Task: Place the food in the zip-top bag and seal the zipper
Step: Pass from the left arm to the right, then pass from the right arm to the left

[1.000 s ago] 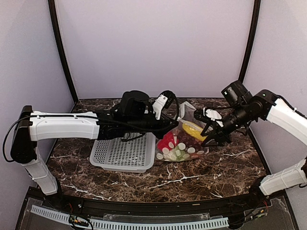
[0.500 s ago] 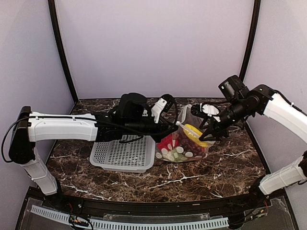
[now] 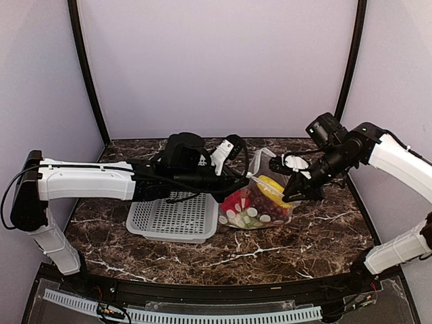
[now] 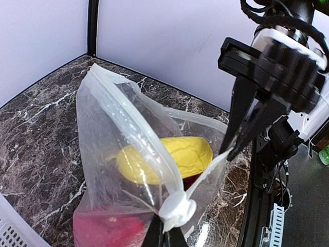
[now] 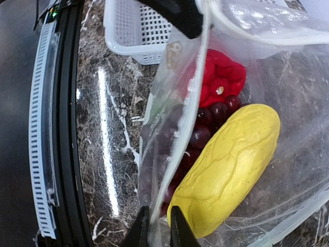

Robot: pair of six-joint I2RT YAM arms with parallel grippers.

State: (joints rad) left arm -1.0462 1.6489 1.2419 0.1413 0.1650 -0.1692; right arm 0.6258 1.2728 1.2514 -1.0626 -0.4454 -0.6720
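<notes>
The clear, dot-printed plastic zip-top bag [image 3: 260, 199] stands centre right of the overhead view on the dark marbled counter [image 3: 304, 236], just beside the grey perforated basket [image 3: 172, 219]. It holds a long yellow item [image 4: 164, 157], red pepper [image 5: 221, 77] and purple grapes [image 5: 205, 128]. The left end effector [image 4: 165, 234] is clamped on the zipper [image 4: 205, 172]; the right end effector [image 5: 157, 229] pinches its far end. Best, I judge: pull the strip taut, align both lips, then slide the pinch along.
</notes>
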